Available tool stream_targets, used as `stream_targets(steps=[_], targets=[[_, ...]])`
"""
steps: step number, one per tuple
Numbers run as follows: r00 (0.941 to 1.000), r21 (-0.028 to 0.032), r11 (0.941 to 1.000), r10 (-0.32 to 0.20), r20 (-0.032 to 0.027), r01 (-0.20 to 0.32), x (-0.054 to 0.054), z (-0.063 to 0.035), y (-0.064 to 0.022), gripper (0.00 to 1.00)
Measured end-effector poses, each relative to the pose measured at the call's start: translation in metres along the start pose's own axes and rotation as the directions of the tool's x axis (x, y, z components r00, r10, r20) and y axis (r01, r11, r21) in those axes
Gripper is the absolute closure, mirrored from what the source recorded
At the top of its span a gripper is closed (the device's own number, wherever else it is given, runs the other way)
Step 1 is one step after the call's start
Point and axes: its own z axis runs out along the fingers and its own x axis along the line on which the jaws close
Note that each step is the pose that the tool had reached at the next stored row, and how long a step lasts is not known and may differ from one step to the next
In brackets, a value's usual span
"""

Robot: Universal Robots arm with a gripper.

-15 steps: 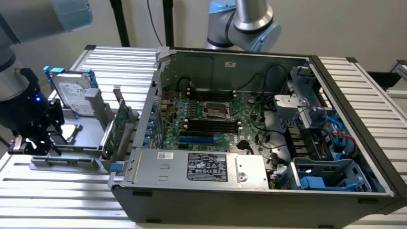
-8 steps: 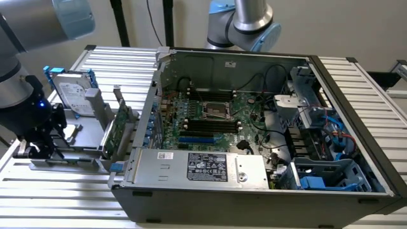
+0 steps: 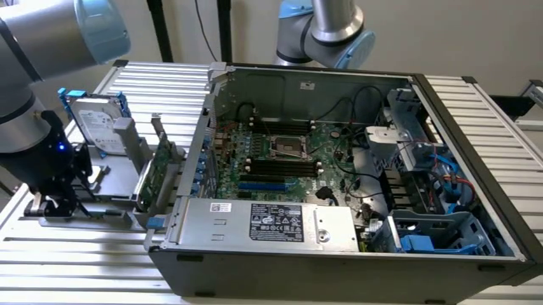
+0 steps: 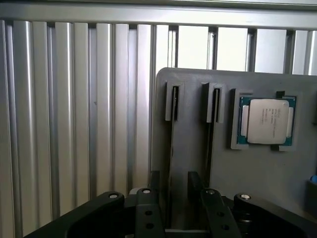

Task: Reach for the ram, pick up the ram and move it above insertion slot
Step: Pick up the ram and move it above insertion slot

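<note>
the gripper sits low over the grey holder, its jaws parted and straddling the ram without visibly touching it. the ram stands on edge between them, its long axis crossing their closing line.

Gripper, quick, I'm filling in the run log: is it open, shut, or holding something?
Gripper: open, one finger on each side of the ram, which stands edge-on in the grey holder; not closed on it.
</note>
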Motion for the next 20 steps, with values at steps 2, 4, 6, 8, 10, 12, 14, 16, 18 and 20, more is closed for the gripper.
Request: stream_targets(steps=[2,4,6,8,10,12,14,16,18,20], targets=[[1.0,0.0001,1.0,0.0,0.0001,0.0,0.0,0.0036,0.0,0.64],[1.0,0.0001,1.0,0.0,0.0001,0.0,0.0,0.0073,0.0001,0.64],[1.0,0.0001,1.0,0.0,0.0001,0.0,0.0,0.011,0.0001,0.64],[1.0,-0.0001,1.0,0.0,0.0002,0.0,0.0,0.0142,0.0002,0.64],[1.0,-0.0002,1.0,0.0,0.0012,0.0,0.0,0.0166,0.0002,0.64],[1.0,-0.001,1.0,0.0,0.0019,0.0,0.0,0.0172,0.0002,0.65],[1.0,-0.0009,1.0,0.0,0.0024,0.0,0.0,0.0178,0.0002,0.72],[1.0,-0.0011,1.0,0.0,0.0025,0.0,0.0,0.018,0.0002,0.78],[1.0,-0.0013,1.0,0.0,0.003,0.0,0.0,0.018,0.0002,0.84],[1.0,-0.0014,1.0,0.0,0.0034,0.0,0.0,0.0181,0.0001,0.87]])
